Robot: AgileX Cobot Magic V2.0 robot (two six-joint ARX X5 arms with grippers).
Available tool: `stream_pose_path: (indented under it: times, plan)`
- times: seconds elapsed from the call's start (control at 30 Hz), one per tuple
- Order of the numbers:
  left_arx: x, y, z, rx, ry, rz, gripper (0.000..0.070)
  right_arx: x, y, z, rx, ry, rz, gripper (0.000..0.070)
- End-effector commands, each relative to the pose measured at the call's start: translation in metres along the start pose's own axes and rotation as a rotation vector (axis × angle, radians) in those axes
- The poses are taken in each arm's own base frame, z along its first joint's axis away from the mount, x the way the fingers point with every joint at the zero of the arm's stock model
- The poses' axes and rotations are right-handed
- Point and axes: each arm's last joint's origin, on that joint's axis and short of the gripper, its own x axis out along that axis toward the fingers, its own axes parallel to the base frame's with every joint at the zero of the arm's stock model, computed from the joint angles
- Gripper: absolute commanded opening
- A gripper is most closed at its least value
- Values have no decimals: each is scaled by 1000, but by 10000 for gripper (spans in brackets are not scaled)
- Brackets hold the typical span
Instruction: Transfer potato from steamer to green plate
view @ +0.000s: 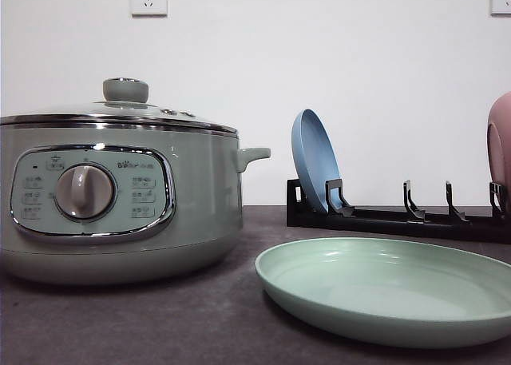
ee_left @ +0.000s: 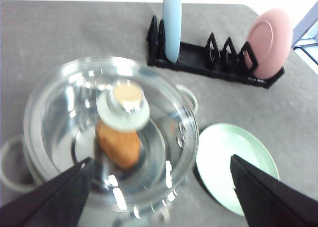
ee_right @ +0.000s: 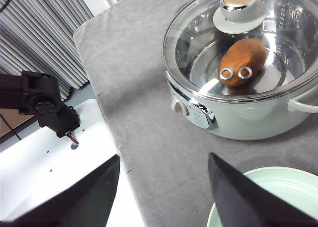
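While the glass lid [ee_right: 243, 43] sits closed on the steamer [view: 120, 197], the potato [ee_right: 242, 61] lies inside on the pot floor, seen through the glass in both wrist views, just under and beside the lid knob [ee_left: 122, 107]. Green plate [view: 391, 289] lies flat on the table [view: 160, 317] just beside the steamer, toward the robot's right, nothing on it. Behind it a black rack [view: 399, 213] holds a blue plate [view: 315, 161] upright and a pink dish [ee_left: 269, 43] at the far end. Left gripper [ee_left: 159, 197] hangs above the lid, jaws spread wide, holding nothing. Right gripper [ee_right: 164, 197] hangs in front of the plate, jaws likewise spread, holding nothing. Judged step: the very start, transfer not begun. Next move likely calls for the left gripper to drop onto the knob, pinch it and lift the lid clear, so the potato can be reached. Knob is small and smooth; a centred grasp matters, or the lid may tilt or slip
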Motion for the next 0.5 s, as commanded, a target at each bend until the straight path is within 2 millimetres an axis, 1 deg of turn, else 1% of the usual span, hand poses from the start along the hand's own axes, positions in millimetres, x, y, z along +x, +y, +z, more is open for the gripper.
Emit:
stream_pose_path:
  times: [0.0, 0.13, 0.23, 0.33, 0.47]
  plan:
    - [2, -1, 16, 15, -4, 11, 561, -1, 2, 5, -21, -11, 8, 351]
    - [18, -1, 40, 45, 51, 46, 560, -1, 2, 5, -25, -10, 8, 351]
    - [36, -2, 55, 66, 91, 59, 560, -1, 2, 5, -25, -10, 8, 351]
    - [57, -3, 64, 86, 132, 75, 559, -1, 2, 5, -24, -10, 8, 351]
    - [87, -4, 68, 115, 202, 94, 559, -1, 2, 5, -23, -7, 8, 351]
